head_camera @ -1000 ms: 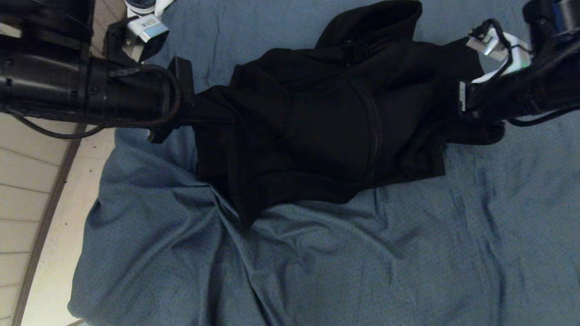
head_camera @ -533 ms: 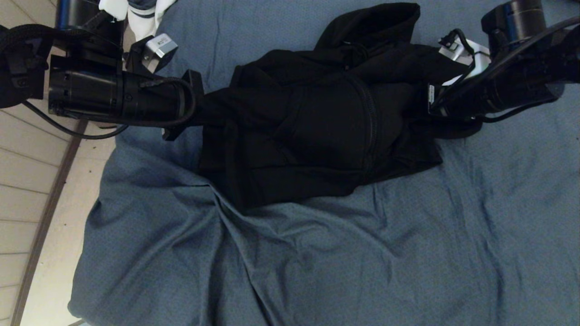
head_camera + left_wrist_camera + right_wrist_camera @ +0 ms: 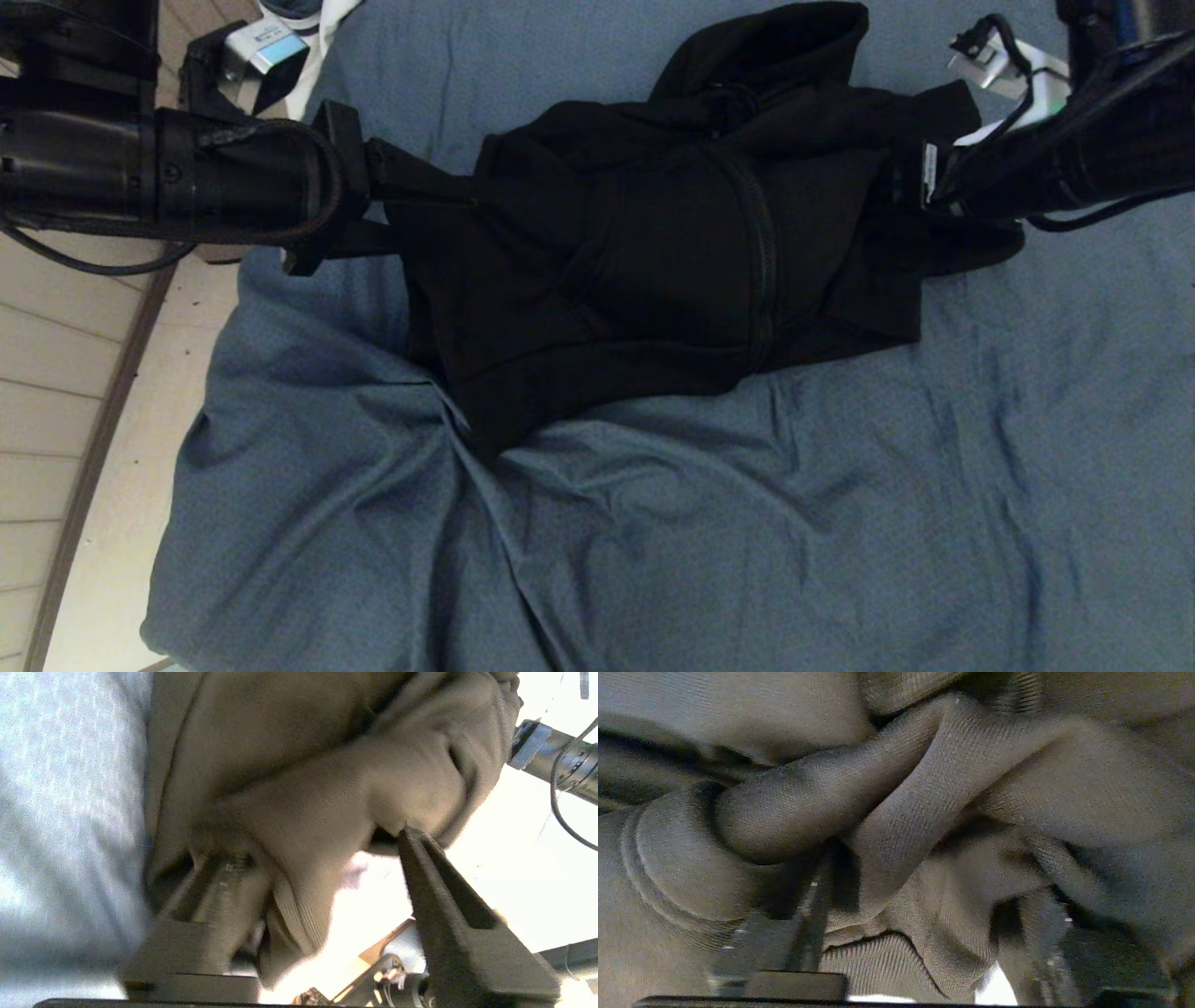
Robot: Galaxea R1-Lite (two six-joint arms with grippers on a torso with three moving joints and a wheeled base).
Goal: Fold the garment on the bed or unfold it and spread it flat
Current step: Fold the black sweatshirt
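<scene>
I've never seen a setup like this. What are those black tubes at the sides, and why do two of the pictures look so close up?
The tubes are a robot's two arms, seen from a camera on its head. Between them a black zip-front hoodie lies bunched on a bed with a blue-grey sheet. The close-ups come from cameras on each wrist. The left gripper is at one side of the hoodie with its jaws apart, cloth draped between them. The right gripper is buried in folds at the other side.
</scene>
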